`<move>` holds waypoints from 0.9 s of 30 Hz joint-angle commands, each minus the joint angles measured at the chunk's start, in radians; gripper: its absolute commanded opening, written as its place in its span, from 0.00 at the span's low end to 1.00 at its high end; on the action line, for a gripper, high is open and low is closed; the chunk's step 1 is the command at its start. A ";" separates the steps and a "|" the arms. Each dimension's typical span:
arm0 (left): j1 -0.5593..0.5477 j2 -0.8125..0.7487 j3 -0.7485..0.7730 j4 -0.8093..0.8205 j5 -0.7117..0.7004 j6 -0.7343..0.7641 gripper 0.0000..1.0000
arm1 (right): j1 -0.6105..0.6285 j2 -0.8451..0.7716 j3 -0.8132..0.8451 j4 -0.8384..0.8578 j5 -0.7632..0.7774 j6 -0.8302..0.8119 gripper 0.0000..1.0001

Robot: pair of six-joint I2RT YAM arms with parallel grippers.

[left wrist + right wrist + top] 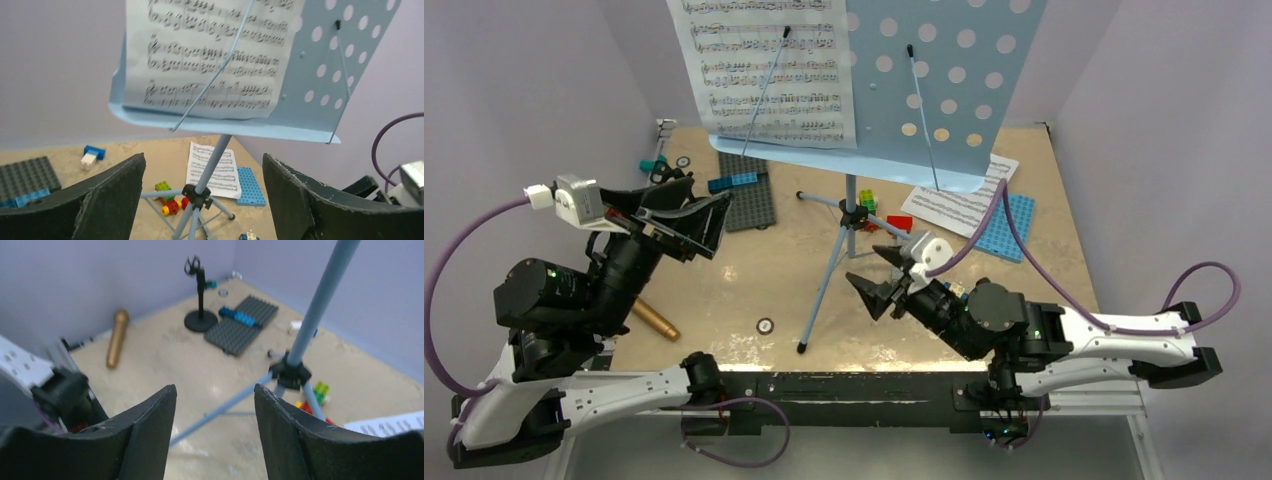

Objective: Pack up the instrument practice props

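Music stand [944, 90] upright mid-table w/ a sheet [764, 70] on it. Left gripper [709, 225] spread wide, empty, to its left; right gripper [871, 270] likewise wide, near the legs. Mic [656, 320] lies near-left.

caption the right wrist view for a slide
Open right claw faces the light-blue tripod music stand; gold-brown toy microphone lies beyond.

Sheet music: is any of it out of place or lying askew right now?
Yes. One loose page lies skewed on the table at the far right, one edge at the blue baseplate. The other page sits squarely on the music stand.
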 commanded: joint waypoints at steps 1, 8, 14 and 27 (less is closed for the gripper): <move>-0.003 0.096 0.118 0.104 0.090 0.178 0.90 | 0.005 0.136 0.285 0.129 0.042 -0.120 0.65; -0.004 0.161 0.177 0.251 0.157 0.330 0.89 | -0.029 0.310 0.647 0.002 0.077 -0.042 0.85; -0.004 0.223 0.211 0.300 0.188 0.368 0.89 | -0.156 0.425 0.915 -0.276 0.048 0.141 0.89; -0.004 0.365 0.303 0.358 0.171 0.545 0.90 | -0.263 0.465 0.905 -0.237 0.032 0.167 0.95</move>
